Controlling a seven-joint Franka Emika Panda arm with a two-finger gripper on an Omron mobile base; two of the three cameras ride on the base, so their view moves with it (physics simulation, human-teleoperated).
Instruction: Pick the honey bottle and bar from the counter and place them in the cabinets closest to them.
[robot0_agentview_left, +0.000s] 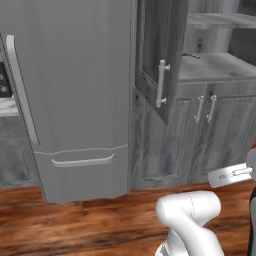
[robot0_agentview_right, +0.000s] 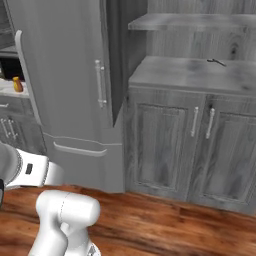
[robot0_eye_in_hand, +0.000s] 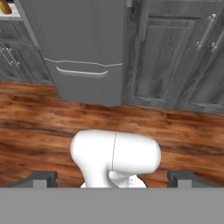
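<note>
The small amber-orange honey bottle (robot0_agentview_right: 17, 84) is being seen at ten o'clock; the two-finger gripper (robot0_eye_in_hand: 112, 178), spread wide and empty, is being held well clear of the smooth grey fridge (robot0_agentview_right: 65, 75).

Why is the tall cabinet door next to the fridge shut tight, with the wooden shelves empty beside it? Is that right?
Not quite. The tall cabinet door is swung open, not shut, as the left base view shows. It stands out beside the fridge, and the wooden shelves beside it are bare apart from a small dark mark.
</note>
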